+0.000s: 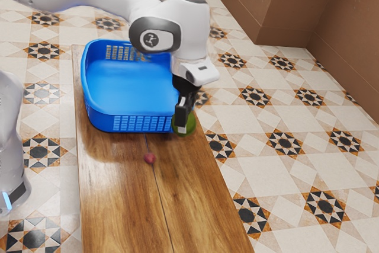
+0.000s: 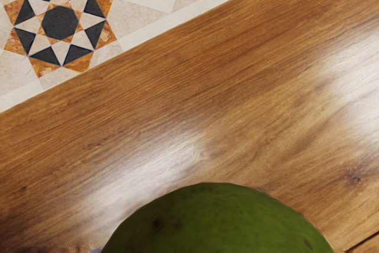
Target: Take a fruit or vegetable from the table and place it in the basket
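Note:
In the exterior view my gripper points down at the basket's near right corner, in front of a round green fruit. The fruit shows on both sides of the gripper's tip; whether it is gripped or touches the table I cannot tell. In the wrist view the green fruit bulges large and dark-speckled at the lower edge, close under my hand. A blue basket with slotted walls stands on the wooden table, just left of the fruit in the exterior view. Its visible floor holds nothing.
A small red fruit lies on the table in front of the basket. Patterned floor tiles border the table's long edge, near the gripper. Brown walls stand at the exterior view's upper right.

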Action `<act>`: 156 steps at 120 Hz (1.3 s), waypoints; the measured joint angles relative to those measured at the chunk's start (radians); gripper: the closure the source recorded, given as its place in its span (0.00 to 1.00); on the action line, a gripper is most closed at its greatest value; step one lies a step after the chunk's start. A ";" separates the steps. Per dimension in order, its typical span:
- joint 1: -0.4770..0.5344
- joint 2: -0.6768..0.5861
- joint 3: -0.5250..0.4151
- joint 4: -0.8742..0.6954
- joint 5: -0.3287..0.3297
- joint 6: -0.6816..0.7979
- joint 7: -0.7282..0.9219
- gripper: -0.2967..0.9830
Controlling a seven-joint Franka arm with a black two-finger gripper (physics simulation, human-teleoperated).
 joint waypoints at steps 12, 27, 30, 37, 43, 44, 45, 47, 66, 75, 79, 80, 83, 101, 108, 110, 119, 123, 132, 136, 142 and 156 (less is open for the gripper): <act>0.170 -0.138 -0.090 0.003 0.021 0.002 -0.006 0.57; 0.326 -0.224 -0.121 0.003 0.031 0.002 -0.011 0.57; 0.362 -0.231 -0.122 0.003 0.031 0.001 -0.011 0.57; 0.445 -0.257 -0.124 -0.005 0.032 -0.003 -0.013 0.57; 0.496 -0.277 -0.124 -0.014 0.032 -0.008 -0.014 0.57; 0.503 -0.279 -0.124 -0.016 0.033 -0.009 -0.014 0.57; 0.510 -0.281 -0.124 -0.018 0.033 -0.009 -0.014 0.57; 0.524 -0.285 -0.124 -0.022 0.033 -0.011 -0.014 0.57; 0.630 -0.351 -0.119 -0.103 0.033 -0.021 -0.012 0.57; 0.670 -0.356 -0.116 -0.114 0.034 -0.024 -0.009 0.57; 0.683 -0.354 -0.112 -0.117 0.034 -0.025 -0.007 0.57; 0.686 -0.354 -0.112 -0.117 0.034 -0.025 -0.007 0.57; 0.692 -0.353 -0.110 -0.119 0.033 -0.026 -0.006 0.57; 0.698 -0.348 -0.108 -0.121 0.028 -0.031 0.002 0.42; 0.698 -0.348 -0.108 -0.117 0.023 -0.035 0.006 0.36; 0.698 -0.348 -0.107 -0.116 0.021 -0.036 0.007 0.35; 0.697 -0.348 -0.107 -0.109 0.014 -0.039 0.011 0.30; 0.695 -0.349 -0.107 -0.108 0.011 -0.040 0.013 0.29; 0.662 -0.330 -0.111 -0.093 0.002 -0.024 0.014 0.26; 0.637 -0.307 -0.114 -0.072 -0.026 -0.008 0.008 0.26; 0.600 -0.224 -0.129 0.031 -0.071 0.012 -0.039 0.25; 0.505 0.051 -0.189 0.404 -0.003 -0.013 -0.357 0.24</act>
